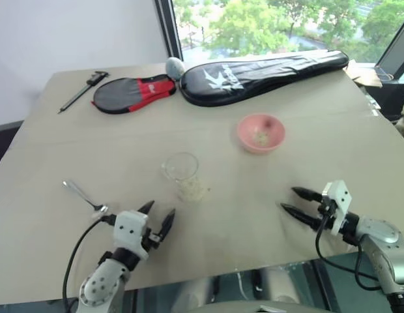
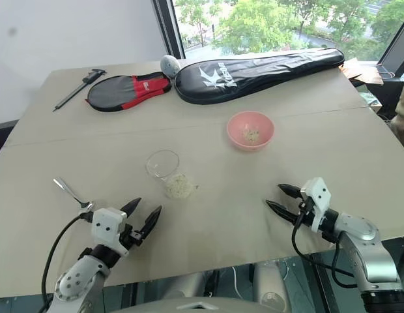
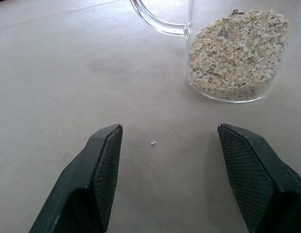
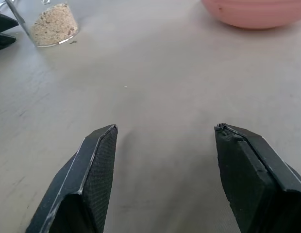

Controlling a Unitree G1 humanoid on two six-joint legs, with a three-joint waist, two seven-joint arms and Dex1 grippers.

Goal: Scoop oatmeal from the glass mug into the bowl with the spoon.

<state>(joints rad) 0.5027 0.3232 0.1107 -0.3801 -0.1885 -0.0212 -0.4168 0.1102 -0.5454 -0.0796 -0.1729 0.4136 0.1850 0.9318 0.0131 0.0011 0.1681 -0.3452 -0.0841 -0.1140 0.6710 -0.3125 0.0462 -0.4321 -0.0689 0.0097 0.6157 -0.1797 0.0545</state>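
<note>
Presently both grippers, left (image 1: pixel 159 222) and right (image 1: pixel 294 201), hover with fingers spread, empty. Spoon (image 1: pixel 83 195) lies beside the left, ready for pickup; mug (image 1: pixel 182 173) with oatmeal (image 3: pixel 238 53) stands mid-bench, bowl (image 1: pixel 260 132) beyond.

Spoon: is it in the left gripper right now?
No. The spoon lies on the table beside the left gripper, whose jaws stand open and empty.
</note>
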